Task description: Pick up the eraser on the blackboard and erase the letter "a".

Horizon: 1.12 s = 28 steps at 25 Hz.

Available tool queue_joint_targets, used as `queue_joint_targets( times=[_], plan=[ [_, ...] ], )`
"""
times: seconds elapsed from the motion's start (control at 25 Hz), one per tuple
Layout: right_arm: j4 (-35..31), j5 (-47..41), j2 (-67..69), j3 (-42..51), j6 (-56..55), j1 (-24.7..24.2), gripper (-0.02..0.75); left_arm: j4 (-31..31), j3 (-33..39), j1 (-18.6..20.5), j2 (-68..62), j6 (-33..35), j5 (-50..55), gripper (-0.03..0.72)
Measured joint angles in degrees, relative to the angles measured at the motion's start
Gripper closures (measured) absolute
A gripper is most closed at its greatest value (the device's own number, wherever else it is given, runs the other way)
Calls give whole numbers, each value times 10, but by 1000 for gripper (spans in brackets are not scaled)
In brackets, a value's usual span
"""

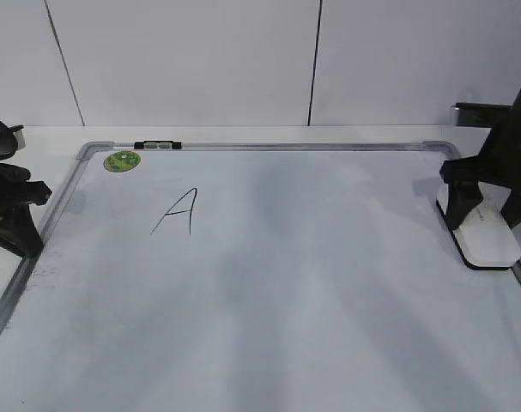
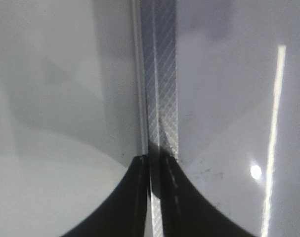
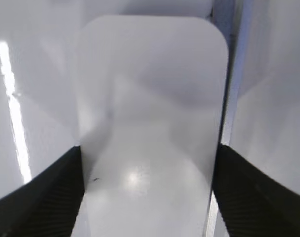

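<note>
The blackboard is a white board with a grey frame lying flat. The white eraser lies on it at the right edge, by the frame. My right gripper straddles the eraser, a finger against each long side; the right wrist view shows the eraser filling the space between the fingers. My left gripper is shut and empty over the board's left frame; its tips sit close together. No lowercase "a" shows anywhere on the board.
A capital "A" is drawn at the upper left of the board. A green round sticker sits in the top left corner, and a small black clip on the top frame. A white wall stands behind.
</note>
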State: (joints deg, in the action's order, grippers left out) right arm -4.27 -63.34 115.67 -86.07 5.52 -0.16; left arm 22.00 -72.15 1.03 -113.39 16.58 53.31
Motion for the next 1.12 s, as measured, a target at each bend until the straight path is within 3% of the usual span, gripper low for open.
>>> queue_joint_targets(
  times=[0.44, 0.84, 1.12],
  plan=[
    [3, -61, -4, -92, 0, 0, 138, 0, 0, 0, 0, 0, 0, 650],
    [2, -66, -68, -93, -10, 0, 153, 0, 0, 0, 0, 1, 0, 650],
    [0, -68, -171, -27, -14, 0, 157, 0, 0, 0, 0, 1, 0, 649]
  ],
)
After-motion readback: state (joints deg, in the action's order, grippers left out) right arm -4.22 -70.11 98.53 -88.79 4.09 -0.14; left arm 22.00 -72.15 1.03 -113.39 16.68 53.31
